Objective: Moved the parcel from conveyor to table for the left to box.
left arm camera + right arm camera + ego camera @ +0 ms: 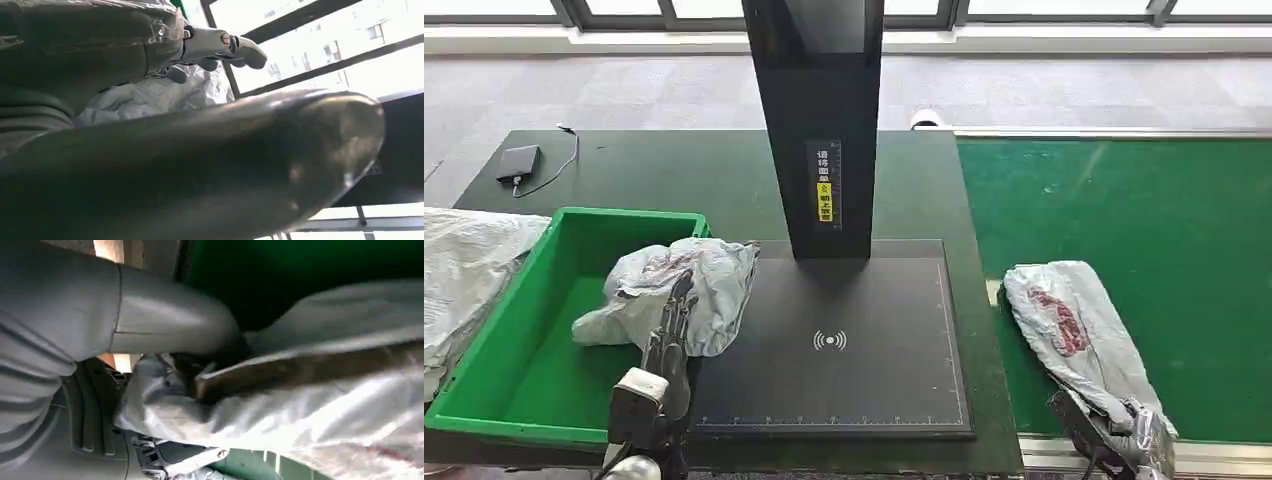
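One grey plastic parcel (689, 290) lies half in the green box (484, 330) and half over its right rim onto the black scanner mat (844, 370). My left hand (669, 335) reaches up to it with its fingers (220, 42) stretched out, touching the parcel (150, 95) without gripping it. A second grey parcel (1069, 320) with a red print lies on the green conveyor (1144, 200). My right hand (1109, 435) grips that parcel's near end at the conveyor's front edge. In the right wrist view my right hand (100, 340) has its thumb pressed into the bunched plastic (325, 405).
A tall black scanner column (824, 130) stands at the back of the mat. A small black device (519, 162) with a cable lies at the table's far left. More grey plastic bags (464, 270) are heaped left of the box.
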Tool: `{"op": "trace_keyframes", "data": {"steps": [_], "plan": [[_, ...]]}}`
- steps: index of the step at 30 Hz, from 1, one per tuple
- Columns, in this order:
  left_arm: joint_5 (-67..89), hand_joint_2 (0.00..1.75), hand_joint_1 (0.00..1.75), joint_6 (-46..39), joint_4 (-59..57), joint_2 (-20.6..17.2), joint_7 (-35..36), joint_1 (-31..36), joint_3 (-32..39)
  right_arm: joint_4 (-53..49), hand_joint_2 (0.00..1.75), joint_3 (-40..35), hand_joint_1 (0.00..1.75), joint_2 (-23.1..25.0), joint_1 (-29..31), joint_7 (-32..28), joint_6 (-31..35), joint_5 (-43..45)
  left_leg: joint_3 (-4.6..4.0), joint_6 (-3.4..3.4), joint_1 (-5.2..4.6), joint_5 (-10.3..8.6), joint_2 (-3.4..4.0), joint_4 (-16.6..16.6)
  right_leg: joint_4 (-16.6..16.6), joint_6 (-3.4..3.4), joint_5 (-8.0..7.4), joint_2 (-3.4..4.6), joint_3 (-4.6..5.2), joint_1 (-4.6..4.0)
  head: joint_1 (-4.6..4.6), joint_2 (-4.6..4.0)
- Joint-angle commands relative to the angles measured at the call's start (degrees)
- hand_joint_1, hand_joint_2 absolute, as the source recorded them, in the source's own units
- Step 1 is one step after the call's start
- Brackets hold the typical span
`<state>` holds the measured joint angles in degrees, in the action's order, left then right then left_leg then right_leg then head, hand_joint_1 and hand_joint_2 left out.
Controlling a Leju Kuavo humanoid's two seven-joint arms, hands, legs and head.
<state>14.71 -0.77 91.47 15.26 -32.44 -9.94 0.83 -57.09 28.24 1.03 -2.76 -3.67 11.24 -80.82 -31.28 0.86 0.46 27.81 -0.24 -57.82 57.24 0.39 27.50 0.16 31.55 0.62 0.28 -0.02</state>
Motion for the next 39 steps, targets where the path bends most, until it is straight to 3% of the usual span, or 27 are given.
{"op": "trace_keyframes", "data": {"steps": [1, 5, 8, 12, 14, 15, 16, 21, 24, 33, 34, 35, 36, 37, 39], "plan": [[-0.3, 0.0, 0.0, -0.41, -1.67, -1.3, 0.33, 1.31, 0.16, -7.79, 1.75, -0.43, 1.75, 2.05, -3.11, -6.41, -3.44, 7.06, -0.1, 0.0, -0.06, -0.07, -0.05, 0.07, 0.01, -0.04, -0.02, -0.07, 0.11, 0.05, 0.0, 0.02], [-1.16, 0.0, 0.0, -1.24, -1.57, -1.15, -0.31, 1.17, 1.54, -6.49, 1.75, -1.44, 1.75, 0.82, -2.42, -9.43, -3.48, 11.37, -0.08, 0.01, -0.03, -0.08, 0.12, 0.13, -0.07, -0.05, -0.09, 0.06, 0.14, 0.0, 0.0, 0.02], [-1.25, 0.0, 0.0, -1.47, -0.6, -0.86, -0.9, 0.43, 2.32, -11.9, 1.75, -0.25, 1.75, 2.17, -2.63, -15.58, 2.72, 19.86, -0.14, 0.0, 0.0, -0.04, 0.05, 0.05, -0.02, -0.05, -0.04, 0.0, 0.15, -0.02, 0.0, 0.02], [-1.87, 0.0, 0.0, -2.47, -0.5, -0.73, -2.13, 0.3, 2.73, -31.67, 1.75, -0.56, 1.75, 7.17, -8.14, -28.4, 9.18, 38.79, -0.27, 0.01, -0.09, -0.03, 0.13, 0.01, 0.14, -0.05, -0.01, 0.09, 0.32, 0.09, 0.02, 0.02], [-2.74, 0.0, 0.0, -2.66, -0.65, -0.57, -3.18, 0.52, 2.62, -43.29, 1.75, -2.78, 1.75, 12.52, -13.24, -35.99, 12.46, 45.58, -0.35, 0.03, -0.06, -0.02, -0.03, -0.01, 0.19, -0.08, 0.05, -0.08, 0.36, 0.09, 0.0, 0.02], [-2.87, 0.0, 0.0, -2.75, -0.52, -0.44, -3.49, 0.56, 2.53, -47.28, 1.75, -6.62, 1.75, 12.86, -15.42, -36.33, 17.75, 46.65, -0.35, 0.05, -0.08, -0.04, -0.09, 0.01, 0.22, -0.11, 0.08, -0.14, 0.39, 0.11, 0.0, 0.02], [-2.99, 0.0, 0.0, -2.86, 0.04, -0.23, -3.78, 0.28, 2.43, -50.73, 1.75, -15.08, 1.75, 10.67, -18.62, -36.33, 26.7, 48.24, -0.33, 0.06, -0.04, -0.03, -0.07, 0.04, 0.18, -0.13, 0.07, -0.14, 0.37, 0.07, 0.0, 0.02], [-3.13, 0.0, 0.0, -2.72, 1.56, 0.13, -4.29, -0.6, 2.35, -54.89, 1.75, -19.5, 1.75, 11.63, -18.27, -36.33, 28.76, 45.85, -0.32, 0.06, -0.02, 0.03, 0.03, 0.05, 0.16, -0.21, 0.12, -0.04, 0.3, -0.02, 0.0, 0.02], [-2.89, 0.0, 0.0, -2.39, 2.22, 0.5, -4.43, -0.77, 2.48, -61.75, 1.75, -23.36, 1.75, 15.06, -17.47, -36.33, 28.76, 37.24, -0.42, 0.1, -0.06, 0.05, 0.18, -0.03, 0.27, -0.24, 0.14, 0.07, 0.49, 0.03, 0.02, 0.0], [-2.75, 0.0, 0.0, -2.28, 2.11, 0.72, -4.3, -0.65, 2.74, -59.9, 1.75, -25.96, 1.75, 15.0, -17.94, -36.33, 28.76, 36.11, -0.25, 0.05, -0.03, 0.0, 0.0, 0.07, 0.12, -0.21, 0.14, -0.13, 0.23, 0.02, 0.0, 0.02], [-2.59, 0.0, 0.0, -1.95, 2.45, 0.86, -4.23, -0.9, 2.89, -54.62, 1.75, -29.71, 1.75, 13.75, -17.8, -36.33, 28.76, 34.4, -0.26, 0.03, -0.02, -0.04, 0.05, 0.13, 0.06, -0.22, 0.09, -0.09, 0.26, 0.01, 0.02, 0.02], [-4.09, 0.0, 0.0, -2.73, 2.05, -1.32, -4.12, -0.76, 1.41, -51.78, 1.75, -31.92, 1.75, 6.55, -10.88, -29.13, 28.76, 34.7, -0.18, 0.04, 0.02, -0.04, 0.11, 0.17, -0.01, -0.22, 0.06, -0.03, 0.19, -0.01, 0.02, 0.02], [-2.69, 0.0, 0.0, -2.05, 3.0, 0.68, -3.91, -1.41, 2.39, -43.8, 1.75, -34.17, 1.69, 11.69, -15.13, -31.31, 25.78, 28.75, -0.15, 0.05, 0.05, -0.03, 0.15, 0.18, -0.05, -0.23, 0.04, 0.03, 0.16, -0.04, 0.0, 0.02], [-2.08, 0.0, 0.0, -1.26, 3.1, 0.92, -3.82, -1.85, 2.53, -34.85, 1.75, -36.56, 1.73, 11.09, -9.99, -25.57, 22.24, 24.85, -0.16, 0.06, 0.05, -0.01, 0.15, 0.15, -0.01, -0.23, 0.06, 0.05, 0.16, -0.03, 0.02, 0.0], [-1.58, 0.0, 0.0, -0.92, 2.96, 1.0, -3.83, -2.39, 2.53, -22.07, 1.75, -37.98, 1.66, 10.81, -3.7, -22.92, 18.64, 27.89, 0.04, 0.07, 0.11, -0.03, 0.64, 0.39, -0.25, -0.24, -0.14, 0.53, -0.06, -0.1, 0.02, 0.02]]}}
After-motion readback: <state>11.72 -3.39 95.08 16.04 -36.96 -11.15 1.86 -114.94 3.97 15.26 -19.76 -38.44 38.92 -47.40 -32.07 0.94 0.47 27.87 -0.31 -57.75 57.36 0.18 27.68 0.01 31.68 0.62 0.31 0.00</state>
